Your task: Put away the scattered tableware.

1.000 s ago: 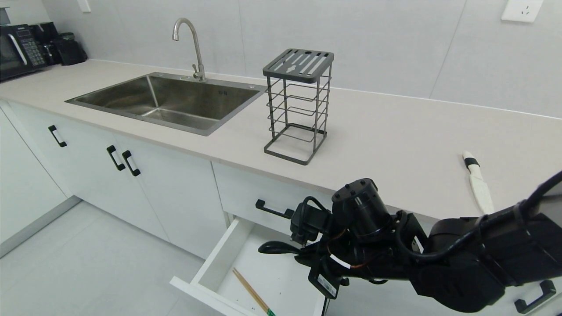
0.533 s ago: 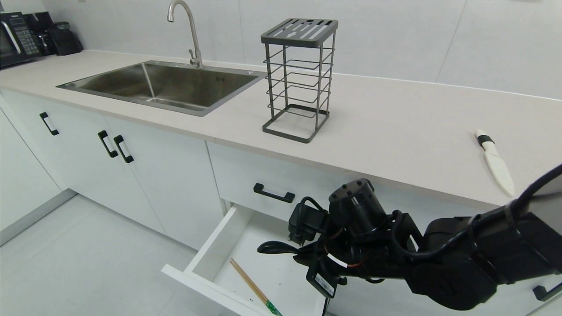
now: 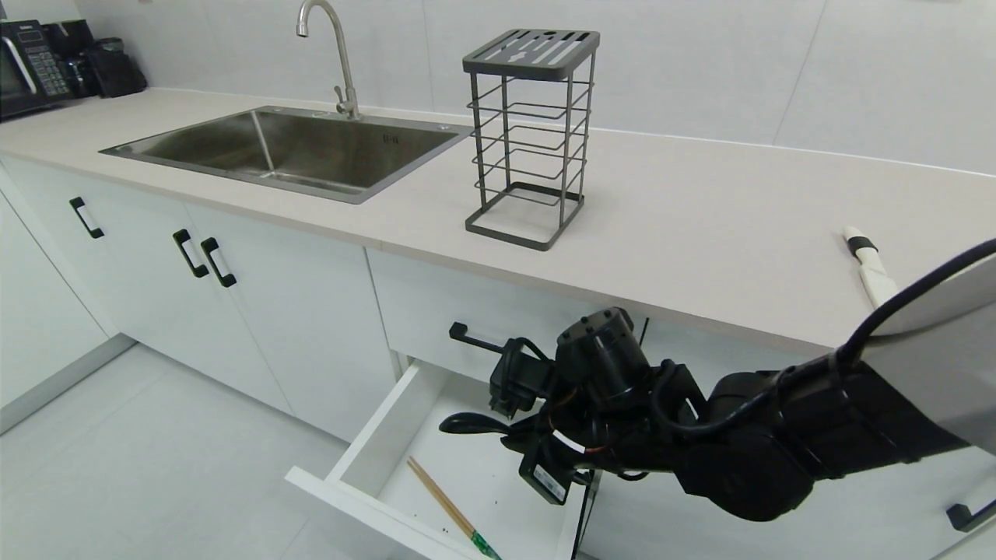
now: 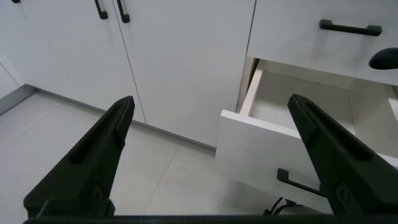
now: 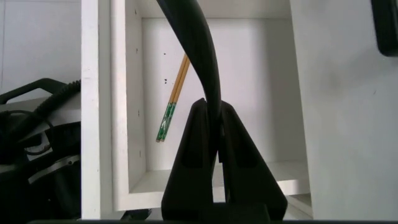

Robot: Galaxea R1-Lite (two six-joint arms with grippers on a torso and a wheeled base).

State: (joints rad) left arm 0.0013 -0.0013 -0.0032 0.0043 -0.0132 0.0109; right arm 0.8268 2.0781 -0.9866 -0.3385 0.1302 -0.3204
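Observation:
My right gripper (image 3: 520, 442) is shut on the handle of a black spoon (image 3: 467, 424) and holds it level over the open white drawer (image 3: 366, 459). In the right wrist view the spoon (image 5: 199, 50) runs out from between the shut fingers (image 5: 198, 146), above the drawer's floor (image 5: 261, 93). A pair of wooden chopsticks (image 3: 447, 505) with green ends lies in the drawer, also seen as chopsticks (image 5: 173, 99). A white knife (image 3: 867, 264) lies on the counter at the far right. My left gripper (image 4: 211, 102) is open, low in front of the drawer's front panel (image 4: 261, 134).
A dark wire knife rack (image 3: 529, 140) stands on the counter behind the drawer. A steel sink (image 3: 288, 152) with a tap is to its left. White cabinet doors with black handles (image 3: 194, 253) line the front; another drawer handle (image 3: 471, 336) is just above the spoon.
The head camera tilted down over the first half second. Since then my right arm has carried the spoon a little left, still over the drawer.

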